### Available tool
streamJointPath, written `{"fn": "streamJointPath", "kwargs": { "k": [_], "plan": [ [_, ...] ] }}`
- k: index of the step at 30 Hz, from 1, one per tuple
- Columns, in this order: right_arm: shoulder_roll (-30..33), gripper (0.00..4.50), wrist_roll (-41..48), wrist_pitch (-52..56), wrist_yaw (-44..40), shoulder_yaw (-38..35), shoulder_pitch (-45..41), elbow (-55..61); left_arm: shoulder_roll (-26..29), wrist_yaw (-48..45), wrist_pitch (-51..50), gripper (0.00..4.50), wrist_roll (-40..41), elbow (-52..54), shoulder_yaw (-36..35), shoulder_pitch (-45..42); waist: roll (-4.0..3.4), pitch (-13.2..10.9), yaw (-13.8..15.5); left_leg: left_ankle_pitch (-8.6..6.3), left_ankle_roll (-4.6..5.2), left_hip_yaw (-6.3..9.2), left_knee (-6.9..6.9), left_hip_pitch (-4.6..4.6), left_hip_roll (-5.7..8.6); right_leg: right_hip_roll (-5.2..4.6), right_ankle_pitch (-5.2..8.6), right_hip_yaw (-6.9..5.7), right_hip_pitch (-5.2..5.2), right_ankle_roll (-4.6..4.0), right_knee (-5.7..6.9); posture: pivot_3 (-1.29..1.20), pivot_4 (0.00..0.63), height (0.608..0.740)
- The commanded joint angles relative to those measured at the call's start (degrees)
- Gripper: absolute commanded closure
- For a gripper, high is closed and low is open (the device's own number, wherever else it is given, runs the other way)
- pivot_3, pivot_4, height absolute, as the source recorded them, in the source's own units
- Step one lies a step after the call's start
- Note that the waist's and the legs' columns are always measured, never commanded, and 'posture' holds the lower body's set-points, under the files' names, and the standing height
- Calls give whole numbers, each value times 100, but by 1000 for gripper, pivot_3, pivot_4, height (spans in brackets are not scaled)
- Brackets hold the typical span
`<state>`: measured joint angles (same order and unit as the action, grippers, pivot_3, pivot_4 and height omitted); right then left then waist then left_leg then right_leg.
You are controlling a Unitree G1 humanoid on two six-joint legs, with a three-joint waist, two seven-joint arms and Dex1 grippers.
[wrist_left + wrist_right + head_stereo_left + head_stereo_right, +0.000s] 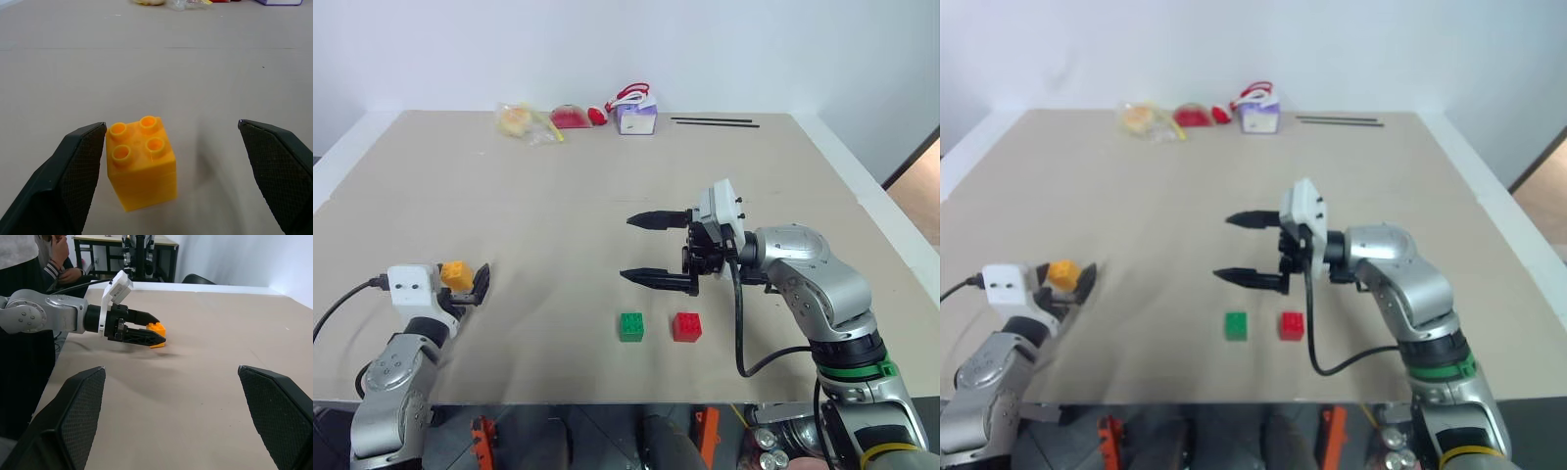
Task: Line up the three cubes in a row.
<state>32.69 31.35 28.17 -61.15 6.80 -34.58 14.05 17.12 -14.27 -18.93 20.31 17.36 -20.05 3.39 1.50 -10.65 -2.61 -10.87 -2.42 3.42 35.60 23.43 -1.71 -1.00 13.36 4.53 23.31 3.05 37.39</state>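
Observation:
The orange-yellow cube (457,274) stands on the tan table (529,206) at the left, between the fingers of my open left gripper (470,284). In the left wrist view the cube (142,161) rests against one finger (73,181), with a wide gap to the other finger (279,171). The green cube (631,326) and the red cube (686,326) sit side by side near the table's front edge, a small gap between them. My right gripper (628,248) hovers just behind them, pointing left, open and empty.
Along the far edge lie a plastic bag with a yellow item (521,119), a red object (573,117), a purple-and-white box with red cord (634,116) and thin black sticks (715,121). A person (29,264) stands beyond the table's left side.

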Motion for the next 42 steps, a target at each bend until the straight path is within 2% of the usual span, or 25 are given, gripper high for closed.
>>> {"fn": "streamJointPath", "kwargs": {
  "k": [1, 16, 28, 32, 37, 38, 40, 42],
  "plan": [
    [34, 0, 115, 10, -50, -141, -47, 132, -22, -21, 113, 47, 127, 282, -61, 18, 0, 0, 0, 0, 0, 0, 0, 0, 0, 0, 0, 0, 0, 0, 0, 0, 150, 740],
    [40, 0, 99, 40, -98, -103, -43, 126, 17, 130, 201, 47, -7, -20, -155, 82, 0, 0, 0, 0, 0, 0, -2, 1, 0, 0, 1, 0, 2, -1, -2, 0, 150, 740],
    [40, 0, 64, 66, -100, -108, -95, 101, -46, 257, 479, 47, -408, -883, 186, -577, 1, 0, 2, 0, 0, -1, -5, 3, 1, 0, 0, 0, 2, 1, -5, 0, 150, 740],
    [83, 0, 70, 77, -104, -143, -80, 104, -124, 342, 480, 1074, -391, -938, 160, -535, 1, 0, -3, 0, 0, -1, -14, 2, 0, 1, -8, 0, 5, 20, -6, 0, 150, 740],
    [112, 0, 73, 75, -106, -150, -85, 100, -169, 366, 456, 2921, -345, -853, 91, -408, 1, 0, -2, 0, 0, -1, -15, 2, 0, 0, -5, -1, 4, 17, -7, 0, 150, 740],
    [110, 0, 71, 70, -104, -148, -93, 90, -167, 365, 458, 3135, -344, -849, 91, -406, 1, 0, -2, 0, 0, -1, -15, 2, 0, 0, -3, -1, 4, 13, -7, 0, 150, 740],
    [107, 0, 64, 54, -103, -148, -106, 65, -167, 345, 461, 3107, -332, -834, 108, -430, 1, 0, -2, 0, 0, -1, -15, 1, 0, 0, 4, -1, 4, 1, -7, 0, 150, 740],
    [166, 0, 116, 90, -103, -236, -90, 100, -83, -55, 325, 3107, -104, -712, 297, -531, 1, 0, -1, 0, 0, -1, -14, 1, 0, 0, 4, 0, 4, 1, -7, 0, 150, 740]
  ]
}}
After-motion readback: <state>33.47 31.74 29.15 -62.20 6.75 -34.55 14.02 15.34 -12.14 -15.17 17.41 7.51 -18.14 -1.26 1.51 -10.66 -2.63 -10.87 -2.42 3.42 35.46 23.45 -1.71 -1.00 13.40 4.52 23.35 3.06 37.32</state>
